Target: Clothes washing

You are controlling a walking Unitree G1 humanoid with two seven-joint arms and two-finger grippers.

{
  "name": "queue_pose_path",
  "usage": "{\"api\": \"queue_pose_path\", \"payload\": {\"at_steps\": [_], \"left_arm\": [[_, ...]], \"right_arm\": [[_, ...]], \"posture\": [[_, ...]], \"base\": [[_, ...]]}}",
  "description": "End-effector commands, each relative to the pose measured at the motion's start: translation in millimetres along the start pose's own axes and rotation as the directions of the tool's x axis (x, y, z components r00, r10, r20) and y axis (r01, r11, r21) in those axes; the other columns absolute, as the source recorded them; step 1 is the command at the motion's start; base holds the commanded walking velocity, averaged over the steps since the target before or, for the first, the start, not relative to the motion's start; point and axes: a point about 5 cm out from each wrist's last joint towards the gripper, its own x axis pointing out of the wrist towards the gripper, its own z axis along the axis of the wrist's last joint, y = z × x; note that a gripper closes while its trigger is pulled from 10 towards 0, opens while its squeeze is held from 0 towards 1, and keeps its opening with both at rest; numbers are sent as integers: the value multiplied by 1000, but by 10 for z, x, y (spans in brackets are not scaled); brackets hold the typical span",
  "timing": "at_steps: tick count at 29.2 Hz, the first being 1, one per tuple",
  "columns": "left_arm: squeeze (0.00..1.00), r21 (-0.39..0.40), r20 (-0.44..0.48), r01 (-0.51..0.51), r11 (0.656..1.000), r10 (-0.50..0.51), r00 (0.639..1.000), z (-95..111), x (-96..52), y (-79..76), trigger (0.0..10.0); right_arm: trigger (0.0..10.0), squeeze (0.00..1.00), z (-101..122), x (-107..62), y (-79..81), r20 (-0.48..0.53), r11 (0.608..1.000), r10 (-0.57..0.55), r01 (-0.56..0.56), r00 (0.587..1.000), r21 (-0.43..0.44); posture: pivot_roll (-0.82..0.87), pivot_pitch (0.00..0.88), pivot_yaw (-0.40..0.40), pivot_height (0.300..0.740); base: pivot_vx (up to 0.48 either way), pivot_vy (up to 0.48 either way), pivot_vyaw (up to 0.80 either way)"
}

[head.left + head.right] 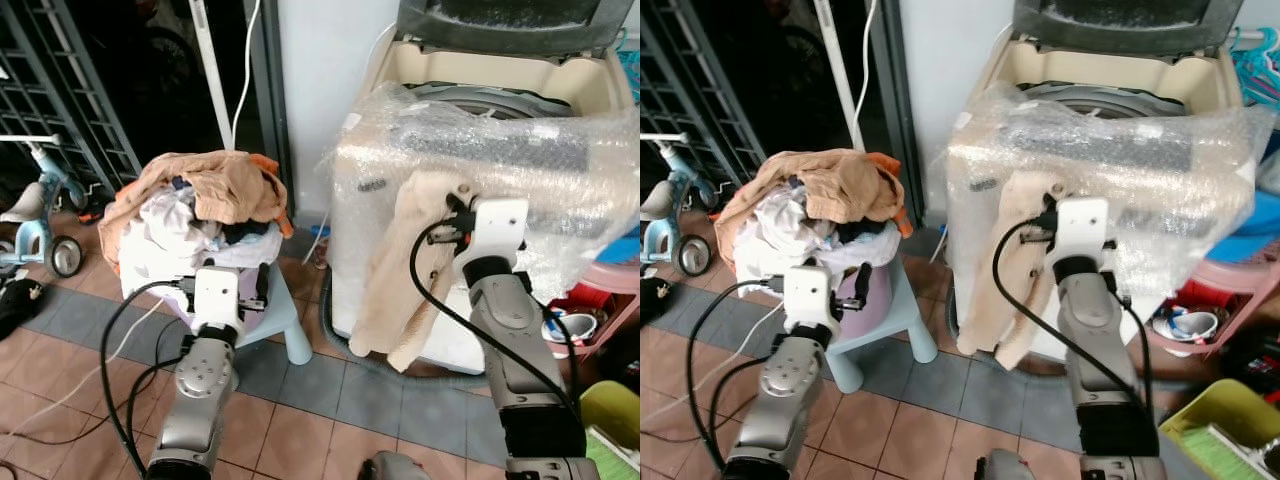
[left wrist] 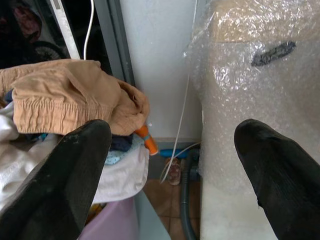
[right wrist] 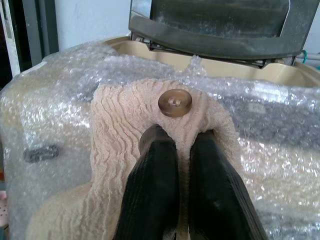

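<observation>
Hanging below the right gripper (image 3: 177, 150), whose fingers pinch it, the beige ribbed knit garment (image 1: 400, 290) sits below the bubble-wrapped cream top-loading washing machine's (image 1: 560, 170) open tub (image 1: 490, 100); left gripper (image 2: 165, 165) spread wide.

Soft, even daylight fills all four pictures, with pale glare on the bubble wrap (image 1: 500, 150) over the washing machine (image 1: 480, 60). The doorway (image 1: 150, 60) at upper left of the head views is nearly black. In the wrist views, the black fingers (image 2: 65, 185) loom close and soft-edged.
</observation>
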Motion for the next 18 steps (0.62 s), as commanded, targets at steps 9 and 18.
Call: {"api": "queue_pose_path", "payload": {"at_steps": [9, 18], "left_arm": [[0, 18, -26, -56, 998, 56, 998, -47, -22, 123, 10000], [0, -30, -59, -122, 992, 120, 991, -70, -19, 241, 10000]], "right_arm": [[10000, 0, 206, 84, 138, 109, 996, 93, -94, 990, 8], [10000, 0, 558, 227, 312, 245, 935, 350, -322, 904, -150]], "posture": [[-63, 0, 54, 740], [-63, 0, 55, 740]], "base": [[28, 0, -720], [0, 0, -51]]}}
